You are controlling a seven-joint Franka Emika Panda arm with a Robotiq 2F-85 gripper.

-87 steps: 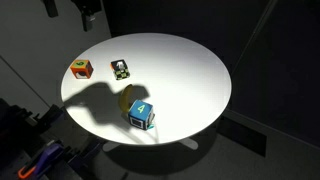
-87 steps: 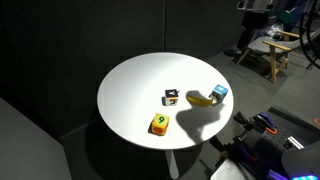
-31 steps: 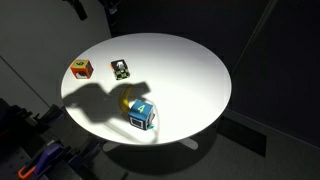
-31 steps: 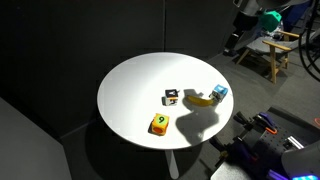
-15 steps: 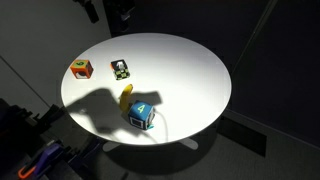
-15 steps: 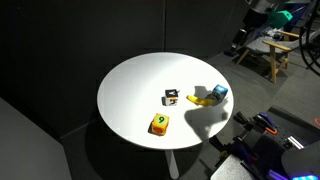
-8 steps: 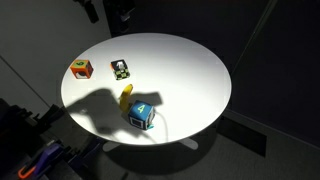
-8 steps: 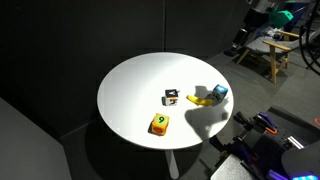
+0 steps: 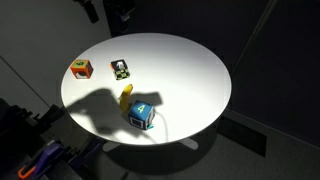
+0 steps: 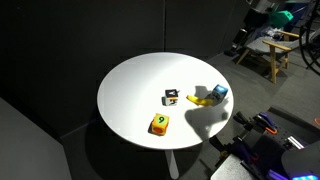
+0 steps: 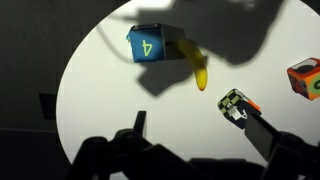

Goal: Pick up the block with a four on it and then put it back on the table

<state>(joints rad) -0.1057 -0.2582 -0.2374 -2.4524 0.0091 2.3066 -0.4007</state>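
- The block with a four on it (image 11: 147, 46) sits flat on the table (image 9: 190, 70), close to the rim. The wrist view shows its blue face with the light yellow-green 4 turned up toward the camera.
- In both exterior views the blue cube (image 10: 218, 92) is right by the table's edge, untouched and not lifted.
- A yellow banana (image 11: 196, 66) lies just beside it, one end against or nearly against the cube's side; whether they touch I can't tell.
- Further off are a green-and-white cube (image 11: 233, 103) and an orange cube (image 11: 305, 80), both well apart from the target.
- The gripper (image 11: 192, 112) hangs high above the table. Its two dark fingers (image 11: 139, 122) are spread wide with nothing between them.
- The step in hand looks like the approach — the pick hasn't begun.
- The next move calls for centring over the blue cube and coming down with the jaws wide. They should be turned so neither finger lands on the banana — that neighbour is the thing to watch.
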